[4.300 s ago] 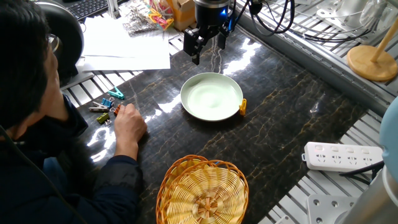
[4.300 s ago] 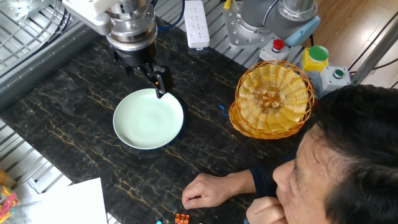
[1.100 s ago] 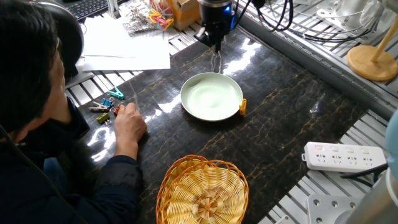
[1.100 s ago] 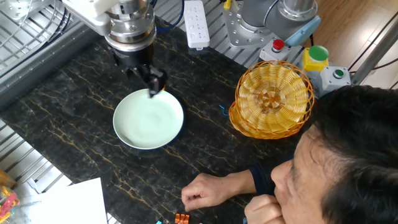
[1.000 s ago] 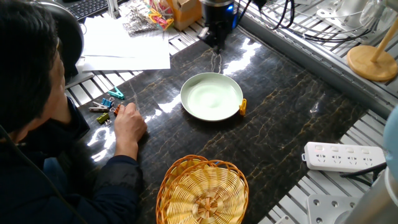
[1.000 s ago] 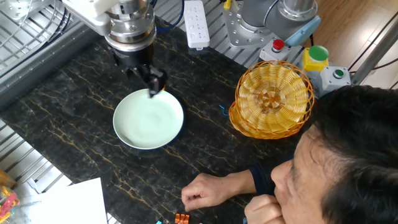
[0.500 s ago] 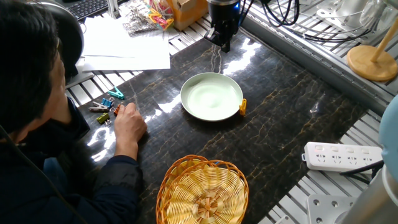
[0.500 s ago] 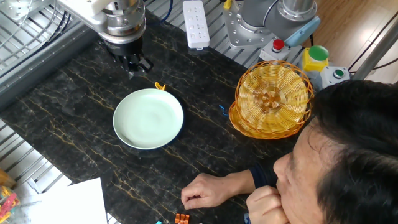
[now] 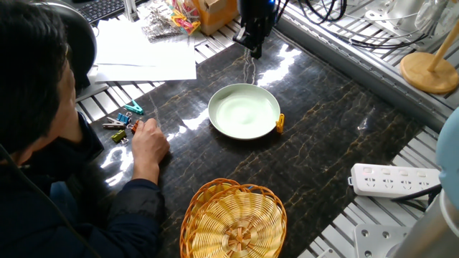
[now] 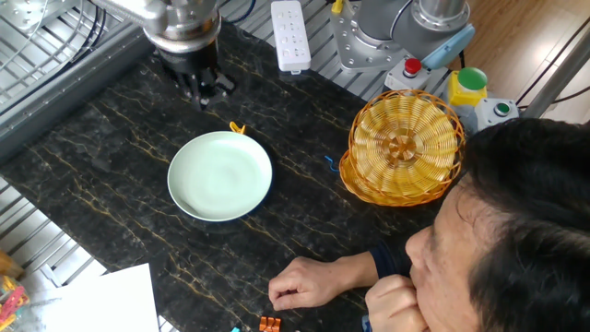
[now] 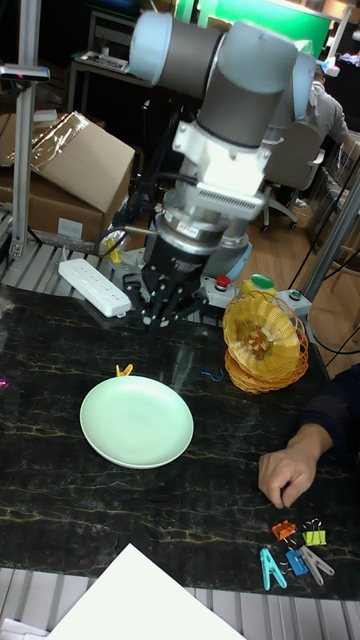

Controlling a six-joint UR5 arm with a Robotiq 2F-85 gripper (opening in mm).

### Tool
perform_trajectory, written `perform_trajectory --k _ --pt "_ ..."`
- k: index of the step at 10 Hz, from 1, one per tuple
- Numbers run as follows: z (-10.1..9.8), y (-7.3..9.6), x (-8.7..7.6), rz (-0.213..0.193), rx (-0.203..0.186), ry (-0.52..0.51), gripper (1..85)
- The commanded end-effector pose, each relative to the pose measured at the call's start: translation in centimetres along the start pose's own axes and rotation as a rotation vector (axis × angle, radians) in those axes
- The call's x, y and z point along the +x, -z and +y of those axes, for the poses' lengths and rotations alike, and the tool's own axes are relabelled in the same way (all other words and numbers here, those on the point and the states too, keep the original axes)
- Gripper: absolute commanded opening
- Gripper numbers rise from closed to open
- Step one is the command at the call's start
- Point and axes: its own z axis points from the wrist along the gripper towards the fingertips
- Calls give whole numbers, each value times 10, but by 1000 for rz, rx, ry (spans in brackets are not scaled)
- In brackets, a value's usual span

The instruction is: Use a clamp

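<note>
The clamp (image 9: 280, 122) is a tiny yellow-orange clip sitting on the rim of the pale green bowl (image 9: 244, 111). It also shows on the bowl's (image 10: 219, 175) far edge as the clamp (image 10: 238, 128), and at the top left of the bowl (image 11: 136, 421) as the clamp (image 11: 124, 371). My gripper (image 10: 207, 92) hangs above the dark table beyond the bowl, well apart from the clamp, open and holding nothing. In the one fixed view the gripper (image 9: 253, 49) is edge-on; in the tall view the gripper (image 11: 165, 312) points down above the table.
A wicker basket (image 10: 403, 148) lies beside the bowl. A person's hand (image 9: 147, 143) rests on the table next to a cluster of small clips (image 11: 295, 550). A white power strip (image 10: 290, 35) and white paper (image 9: 143, 50) lie at the table's edges.
A second ago my gripper was open above the table beyond the bowl. It has moved slightly, leaving the clamp on the rim.
</note>
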Motion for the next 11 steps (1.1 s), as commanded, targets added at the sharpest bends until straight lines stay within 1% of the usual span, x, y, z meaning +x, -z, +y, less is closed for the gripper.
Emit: perform_trajectory --k 1,2,3,4,5,6,7,8,9,10,11 --pt "9 34 1 20 -19 68 17" --pt "10 53 -6 8 -41 79 17" --pt "14 62 -7 6 -63 71 17" --pt "9 62 -6 7 -44 76 17" --pt "-1 61 -5 13 -6 96 17" --pt "3 62 12 78 -24 94 17" --pt "13 65 31 152 -67 70 17" --pt "13 66 36 171 -67 61 17" --pt "17 66 35 168 -80 47 17" --pt "8 64 29 146 -47 51 17" --pt "-8 64 27 137 14 66 17"
